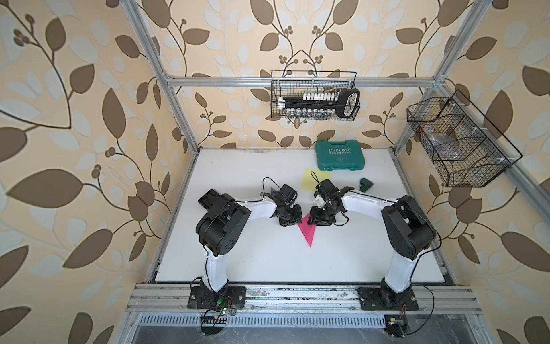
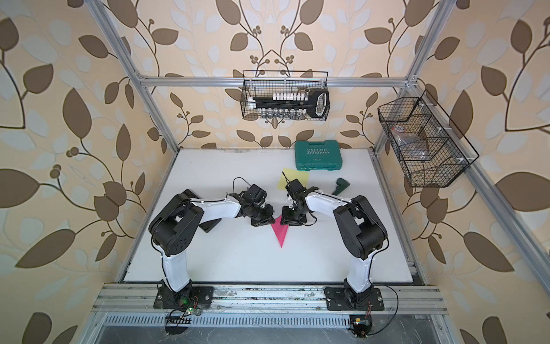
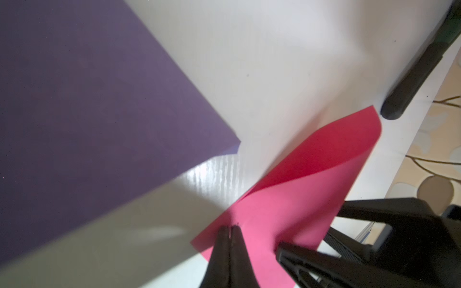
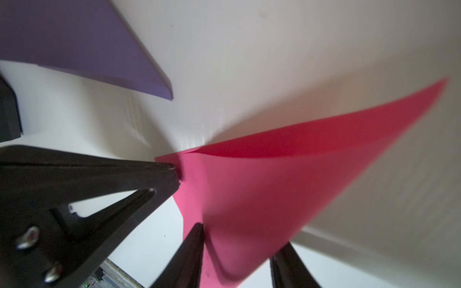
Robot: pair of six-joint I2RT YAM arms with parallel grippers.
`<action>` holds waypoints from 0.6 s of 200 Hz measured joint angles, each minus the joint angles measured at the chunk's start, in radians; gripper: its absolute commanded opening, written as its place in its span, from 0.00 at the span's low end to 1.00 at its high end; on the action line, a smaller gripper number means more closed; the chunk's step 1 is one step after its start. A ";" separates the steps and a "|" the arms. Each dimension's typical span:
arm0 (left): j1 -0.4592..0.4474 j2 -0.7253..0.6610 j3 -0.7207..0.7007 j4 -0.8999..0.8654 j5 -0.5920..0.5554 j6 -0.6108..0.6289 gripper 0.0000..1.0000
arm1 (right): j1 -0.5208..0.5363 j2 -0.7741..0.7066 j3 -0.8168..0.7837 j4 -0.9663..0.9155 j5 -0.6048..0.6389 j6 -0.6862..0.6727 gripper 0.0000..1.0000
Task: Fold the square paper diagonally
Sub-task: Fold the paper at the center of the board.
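Note:
The square paper [image 1: 308,230] [image 2: 280,233] is pink and lies folded over into a triangle mid-table, pointing toward the front edge. The upper layer bows up off the lower one [image 3: 344,144] [image 4: 324,139], so the fold is loose. My left gripper [image 1: 300,219] [image 2: 272,221] [image 3: 230,228] is shut, its closed tips resting on top of the paper near one corner. My right gripper [image 1: 312,221] [image 2: 284,221] [image 4: 243,237] is open; the paper's rounded folded edge [image 4: 224,269] lies between its two fingers, touching one of them.
A purple sheet [image 3: 87,112] [image 4: 87,42] lies just behind the left gripper. Further back lie a yellow sheet [image 1: 311,178] [image 2: 293,178], a green tool case [image 1: 340,159] [image 2: 318,159] and a small green piece [image 1: 366,184]. Wire baskets [image 1: 314,95] [image 1: 458,143] hang on the frame.

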 measured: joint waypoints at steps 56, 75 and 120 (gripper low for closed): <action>-0.006 -0.001 0.006 -0.011 -0.022 0.010 0.00 | -0.017 -0.054 0.000 -0.040 0.001 -0.040 0.56; -0.006 -0.001 0.009 -0.017 -0.029 0.018 0.00 | -0.025 -0.108 0.008 -0.079 0.000 -0.088 0.50; -0.006 -0.002 0.010 -0.019 -0.036 0.026 0.00 | -0.026 -0.161 0.103 -0.191 0.006 -0.267 0.17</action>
